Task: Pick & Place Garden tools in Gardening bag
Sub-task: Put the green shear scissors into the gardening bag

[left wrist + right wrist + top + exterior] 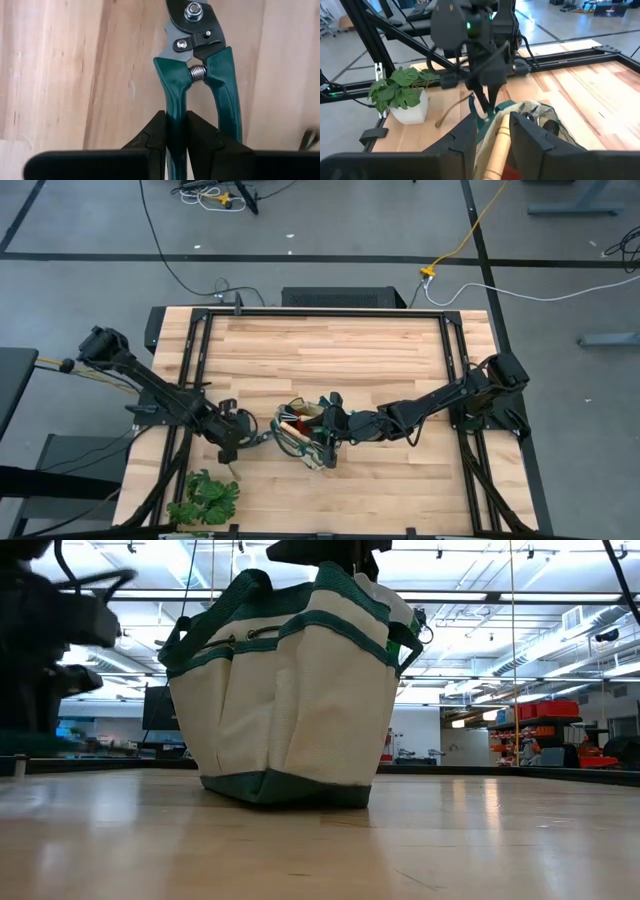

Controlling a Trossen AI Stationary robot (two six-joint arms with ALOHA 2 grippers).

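Note:
The gardening bag (300,430) (290,690), beige canvas with dark green trim, stands on its base near the table's front middle. My right gripper (328,435) (492,120) reaches it from the right and is shut on its top rim. A wooden handle (500,142) sticks up inside the bag beside that rim. My left gripper (240,442) (176,117) is just left of the bag, shut on pruning shears (195,50) with green handles and a spring. Their blade end points toward the bag. My left gripper pinches one of the shears' two handles (175,100) between its two fingers, below the spring. The fingers slant steeply down and run along the handle. The other handle stays free beside them. I cannot tell if the blades touch the table. My right gripper holds the bag's top rim (487,134) between its fingers (465,137), coming nearly level from the table's right side. In the low view the rim (340,580) rises to a peak under the gripper. The bag's base (285,790) stays on the table.
A leafy green plant (205,498) (400,87) in a white pot stands at the front left corner, close to my left arm. Black frame rails (190,370) run along the table's sides. Bare wood (330,350) lies behind the bag.

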